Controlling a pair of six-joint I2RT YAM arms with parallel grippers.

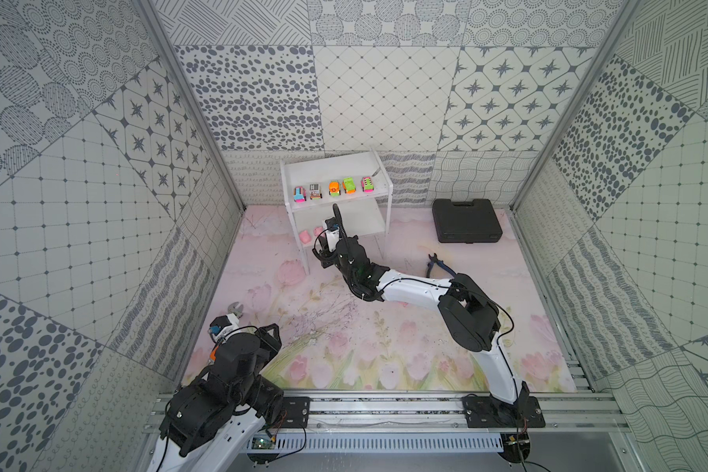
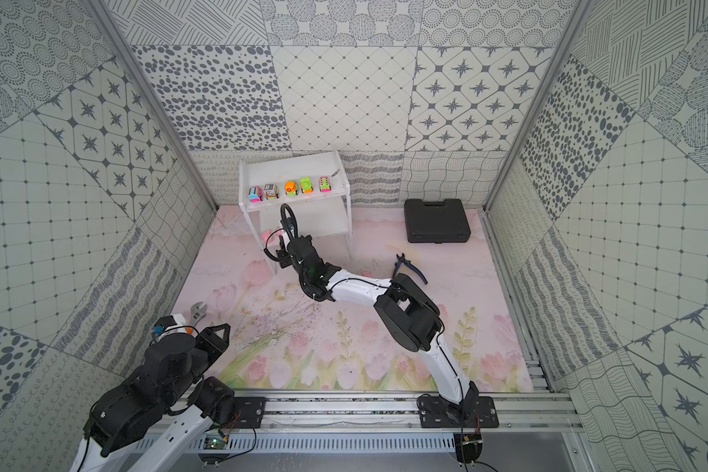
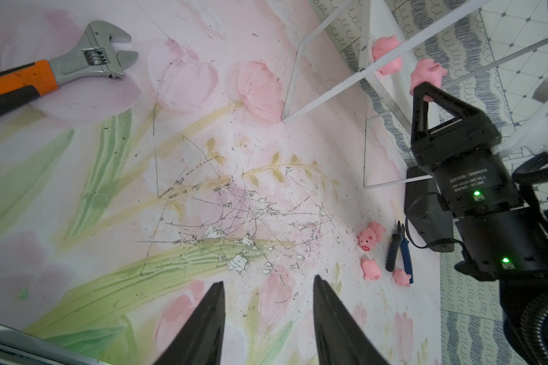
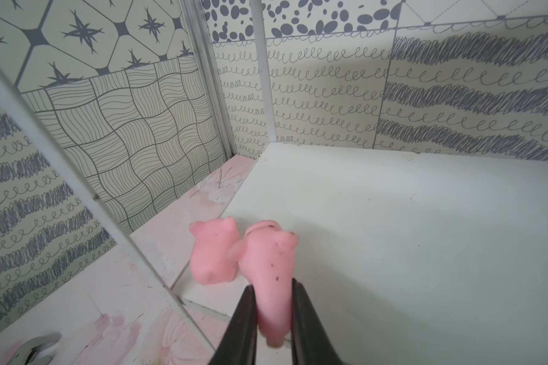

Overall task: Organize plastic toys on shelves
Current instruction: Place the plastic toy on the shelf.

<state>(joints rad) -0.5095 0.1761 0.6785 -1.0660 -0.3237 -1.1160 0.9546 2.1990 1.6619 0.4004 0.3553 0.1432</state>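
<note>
The shelves (image 1: 332,171) stand at the back wall, a white two-tier rack. Several toy cars (image 1: 334,189) line the front of its top board. My right gripper (image 4: 272,286) reaches in over the left end of the lower board (image 4: 393,221) and is shut on a pink pig (image 4: 271,259), with both fingers against its sides. A second pig (image 4: 214,252) lies on the board right beside it. Three more pigs (image 3: 370,237) lie on the mat near the pliers. My left gripper (image 3: 268,281) hovers open above the front left of the mat, nothing between its fingers.
An orange-handled wrench (image 3: 86,60) lies on the mat close to my left gripper. Blue-handled pliers (image 1: 438,265) lie right of the rack, behind my right arm (image 1: 409,286). A black case (image 1: 466,220) sits at the back right. The rack's thin legs (image 4: 86,196) flank my right gripper.
</note>
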